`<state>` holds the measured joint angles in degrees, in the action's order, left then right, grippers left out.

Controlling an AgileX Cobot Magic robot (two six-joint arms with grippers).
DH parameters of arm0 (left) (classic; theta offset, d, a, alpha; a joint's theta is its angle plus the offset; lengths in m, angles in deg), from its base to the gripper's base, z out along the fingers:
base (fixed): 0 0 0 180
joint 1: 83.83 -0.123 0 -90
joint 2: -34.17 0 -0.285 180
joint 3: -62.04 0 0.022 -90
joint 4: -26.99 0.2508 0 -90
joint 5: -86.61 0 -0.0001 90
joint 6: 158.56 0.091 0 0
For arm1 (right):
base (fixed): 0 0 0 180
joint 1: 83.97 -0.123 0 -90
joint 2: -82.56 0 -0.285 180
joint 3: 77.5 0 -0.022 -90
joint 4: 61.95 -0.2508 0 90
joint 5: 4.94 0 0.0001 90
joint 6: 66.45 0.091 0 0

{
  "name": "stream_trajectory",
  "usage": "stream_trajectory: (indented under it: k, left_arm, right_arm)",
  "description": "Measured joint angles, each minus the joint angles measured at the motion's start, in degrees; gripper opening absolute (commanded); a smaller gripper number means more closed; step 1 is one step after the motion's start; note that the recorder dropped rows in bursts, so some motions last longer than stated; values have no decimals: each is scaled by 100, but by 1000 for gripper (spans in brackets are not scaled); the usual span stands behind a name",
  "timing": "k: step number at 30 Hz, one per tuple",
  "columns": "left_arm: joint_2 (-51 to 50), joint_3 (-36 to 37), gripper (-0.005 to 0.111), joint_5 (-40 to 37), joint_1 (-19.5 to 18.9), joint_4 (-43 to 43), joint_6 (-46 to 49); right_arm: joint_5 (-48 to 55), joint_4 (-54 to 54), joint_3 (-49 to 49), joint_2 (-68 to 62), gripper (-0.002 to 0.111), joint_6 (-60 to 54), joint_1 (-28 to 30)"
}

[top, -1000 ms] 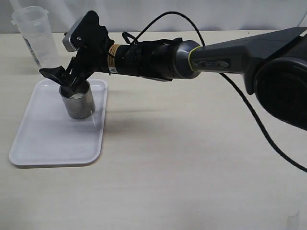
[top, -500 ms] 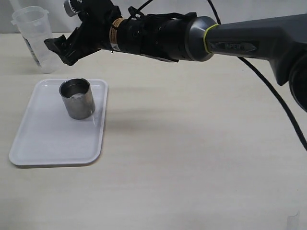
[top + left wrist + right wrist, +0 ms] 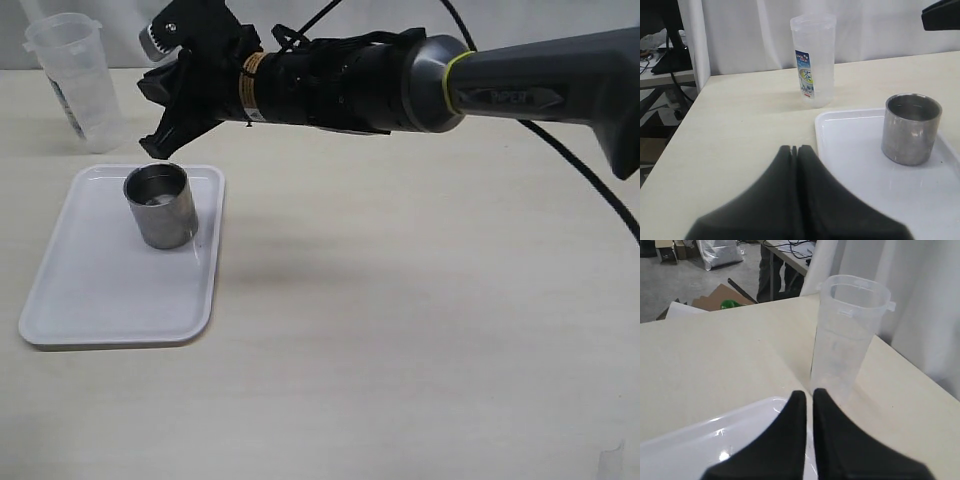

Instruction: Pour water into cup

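Observation:
The steel cup point(image 3: 162, 215) stands upright on a white tray point(image 3: 100, 300). A pale shine low inside it may be the water point(image 3: 152, 199). My right gripper point(image 3: 155, 148) hangs above and just behind the cup, apart from it, its jaws nearly together and empty. Its wrist view shows the fingertips point(image 3: 799, 396) over the tray's edge point(image 3: 715, 435), facing the translucent beaker point(image 3: 847, 340). My left gripper point(image 3: 794, 148) is shut and empty, well above the table beside the tray point(image 3: 850, 160), with the cup point(image 3: 910, 132) ahead of it. The left arm is outside the exterior view.
The tall translucent beaker point(image 3: 75, 80) with rim tabs stands on the table behind the tray, upright and seemingly empty; it carries a blue label point(image 3: 806, 72). The right arm point(image 3: 400, 85) spans the scene from the right. A white curtain backs the table.
My right gripper was open around the cup's rim a second ago. It rose clear toward the beaker, then shifted right and down a little, and its jaws closed. The cup stayed on the tray.

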<state>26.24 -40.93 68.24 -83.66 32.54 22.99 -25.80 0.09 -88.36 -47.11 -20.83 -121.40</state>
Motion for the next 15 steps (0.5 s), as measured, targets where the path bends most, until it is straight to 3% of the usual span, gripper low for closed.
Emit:
stream_trajectory:
  k: [15]
  left_arm:
    - [0, 0, 0, 0, 0, 0, 0]
  right_arm:
    - [0, 59, 817, 966, 4, 305, 0]
